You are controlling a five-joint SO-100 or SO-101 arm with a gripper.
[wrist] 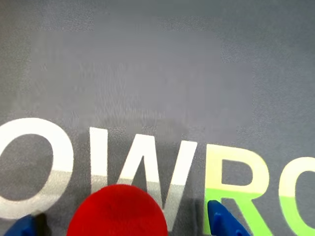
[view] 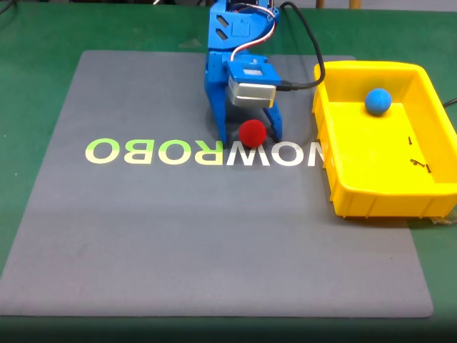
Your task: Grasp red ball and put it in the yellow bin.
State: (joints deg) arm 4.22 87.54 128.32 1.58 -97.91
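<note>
Fingertips of the blue gripper (view: 251, 136) stood apart on either side of the red ball (view: 252, 133), not visibly pressing it, and the wrist view showed the ball (wrist: 117, 210) at 6 o'clock between the two tips, on the mat (view: 178, 243) at the white W. By my reading the grasp step was in hand, so the next move called for closing on the ball, then lifting and carrying it toward 3 o'clock in the fixed view, to the yellow bin (view: 371, 196) holding a blue ball (view: 378, 101). Being round, the red ball had no long axis and pointed nowhere.
</note>
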